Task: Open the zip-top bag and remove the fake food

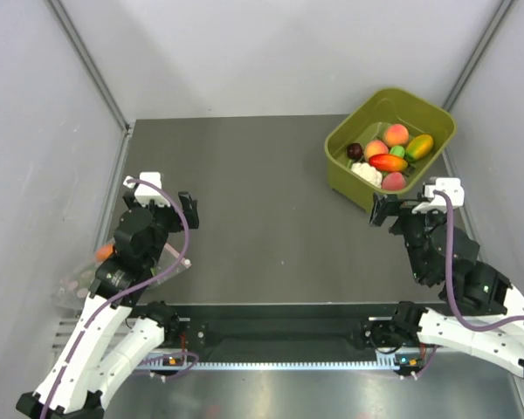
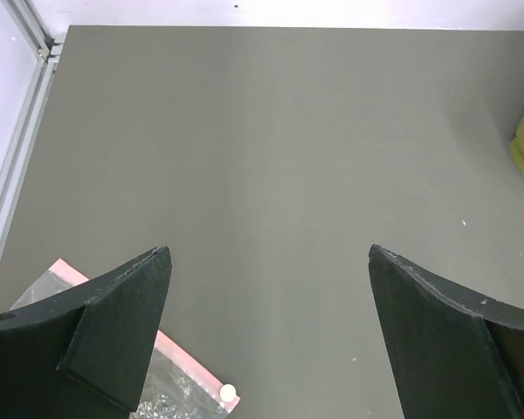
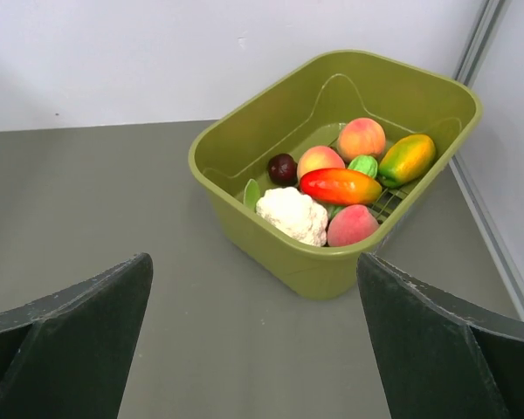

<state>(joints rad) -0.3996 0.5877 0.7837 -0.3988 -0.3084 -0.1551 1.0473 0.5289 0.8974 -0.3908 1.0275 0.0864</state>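
I am holding both arms off the work. The left gripper [image 1: 166,199] is hanging with its jaws spread wide and nothing between them, and the right gripper [image 1: 410,201] is likewise wide open and empty, facing the tub [image 1: 339,170] of toy produce at the far right.

The bag [image 1: 74,286] is lying flat on the table [image 1: 271,192] at the near left edge, mostly tucked under the left arm. An orange shape at its outer end, which I am taking for the fake food [image 1: 105,252], is peeking out beside the arm. In the left wrist view the zip strip [image 2: 188,365] is running diagonally under the left finger, with a small white tab [image 2: 228,393] at its near end. I cannot tell whether the zip is sealed.

The step I am working on is the first reach for the bag's mouth. To do it well, I am planning to:

- Draw the left wrist back and down so that the strip sits centred between the fingers rather than under one of them.
- Pinch only the top lip at the strip.
- Bring the right arm across to take the opposite lip, well clear of the tub.

The film is thin and slippery, so I am judging that a shallow bite would slip, and that pressing down hard would only pin both lips together.
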